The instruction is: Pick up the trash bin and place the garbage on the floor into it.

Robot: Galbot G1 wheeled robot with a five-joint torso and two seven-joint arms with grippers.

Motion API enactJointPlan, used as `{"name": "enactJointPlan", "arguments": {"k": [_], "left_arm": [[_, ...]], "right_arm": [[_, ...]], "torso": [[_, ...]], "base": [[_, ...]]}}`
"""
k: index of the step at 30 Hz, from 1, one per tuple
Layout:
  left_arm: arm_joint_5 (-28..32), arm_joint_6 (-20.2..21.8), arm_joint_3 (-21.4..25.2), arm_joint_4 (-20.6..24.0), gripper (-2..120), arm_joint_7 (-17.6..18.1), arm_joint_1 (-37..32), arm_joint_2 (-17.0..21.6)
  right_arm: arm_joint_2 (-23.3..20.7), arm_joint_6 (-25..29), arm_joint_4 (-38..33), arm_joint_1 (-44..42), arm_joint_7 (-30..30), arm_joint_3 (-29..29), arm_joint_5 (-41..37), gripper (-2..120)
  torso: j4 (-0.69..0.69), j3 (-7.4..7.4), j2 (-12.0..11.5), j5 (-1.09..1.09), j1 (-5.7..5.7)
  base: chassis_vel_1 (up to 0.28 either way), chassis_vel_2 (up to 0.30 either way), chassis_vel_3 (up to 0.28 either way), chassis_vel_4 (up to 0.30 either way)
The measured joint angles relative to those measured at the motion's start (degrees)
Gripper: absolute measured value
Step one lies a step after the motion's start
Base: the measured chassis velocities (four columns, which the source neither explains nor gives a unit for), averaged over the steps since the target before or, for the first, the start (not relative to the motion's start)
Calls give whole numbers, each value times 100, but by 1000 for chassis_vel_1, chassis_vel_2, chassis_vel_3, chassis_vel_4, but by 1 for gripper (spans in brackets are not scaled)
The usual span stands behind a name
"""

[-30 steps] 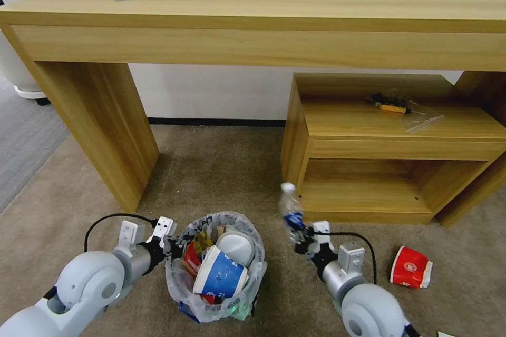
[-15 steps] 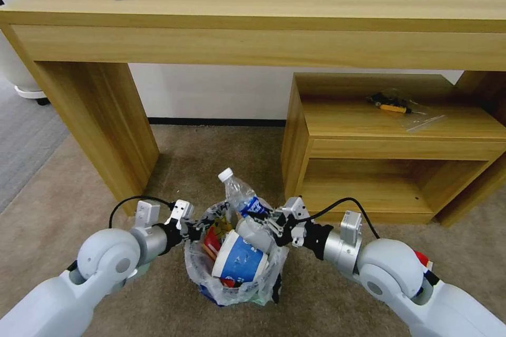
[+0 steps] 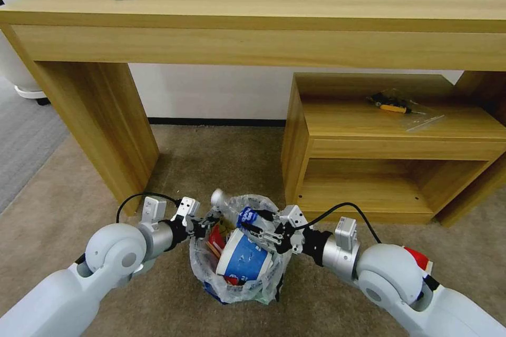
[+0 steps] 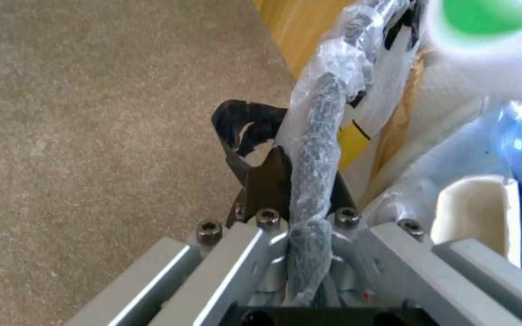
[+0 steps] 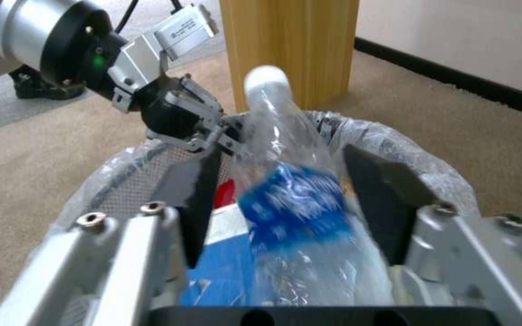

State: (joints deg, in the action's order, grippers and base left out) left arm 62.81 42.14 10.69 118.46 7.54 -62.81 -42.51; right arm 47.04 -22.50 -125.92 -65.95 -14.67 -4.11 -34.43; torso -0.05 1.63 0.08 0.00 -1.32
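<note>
The trash bin (image 3: 240, 284) is a small round bin lined with a crinkled clear bag, over the beige floor (image 3: 221, 168). My left gripper (image 3: 203, 225) is shut on its bag-covered rim (image 4: 315, 149). In the right wrist view this gripper (image 5: 213, 131) shows at the bin's far side. My right gripper (image 3: 258, 226) is over the bin mouth, open. The clear bottle (image 3: 232, 209) with a blue label lies loose between its fingers (image 5: 197, 203), blurred, cap pointing away. A blue-white paper cup (image 3: 245, 260) fills the bin. A red-white carton (image 3: 419, 258) peeks out behind my right arm.
A long wooden desk (image 3: 253, 16) spans the back, with its leg (image 3: 100, 121) just behind my left arm. A low wooden shelf unit (image 3: 390, 131) at the right holds a black-orange tool in a clear bag (image 3: 395, 105). Grey ribbed carpet (image 3: 21, 137) and a white pot (image 3: 21, 79) lie far left.
My right gripper swung the bottle left over the bin, tipped it down and opened. The left arm moved the bin slightly right.
</note>
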Motion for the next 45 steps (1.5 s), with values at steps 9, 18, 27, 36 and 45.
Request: {"name": "enactJointPlan", "arguments": {"k": [9, 18, 27, 36, 45], "left_arm": [[15, 0, 75, -63, 0, 29, 11, -34], [-398, 0, 641, -59, 0, -68, -541, -41], [-675, 0, 1059, 95, 0, -262, -1202, -35], [-846, 0, 1124, 173, 0, -281, -1369, -172], [-1210, 0, 1371, 332, 0, -511, -1791, -243]], "right_arm": [[13, 70, -77, -86, 168, -79, 16, 88], [389, 560, -23, -668, 1128, -663, 308, 100], [830, 1033, 68, -1819, 1175, -1629, 802, 100], [1383, 1503, 116, -2728, 973, -2289, 1410, 100], [2116, 2387, 411, -3671, 493, -3285, 1967, 100]], "torso": [[0, 0, 0, 0, 0], [0, -1, 0, 0, 0], [-1, -1, 0, 0, 1], [0, -1, 0, 0, 0], [-1, -2, 0, 0, 1]], "base": [[0, 0, 0, 0], [0, 0, 0, 0], [0, 0, 0, 0], [0, 0, 0, 0], [0, 0, 0, 0]]}}
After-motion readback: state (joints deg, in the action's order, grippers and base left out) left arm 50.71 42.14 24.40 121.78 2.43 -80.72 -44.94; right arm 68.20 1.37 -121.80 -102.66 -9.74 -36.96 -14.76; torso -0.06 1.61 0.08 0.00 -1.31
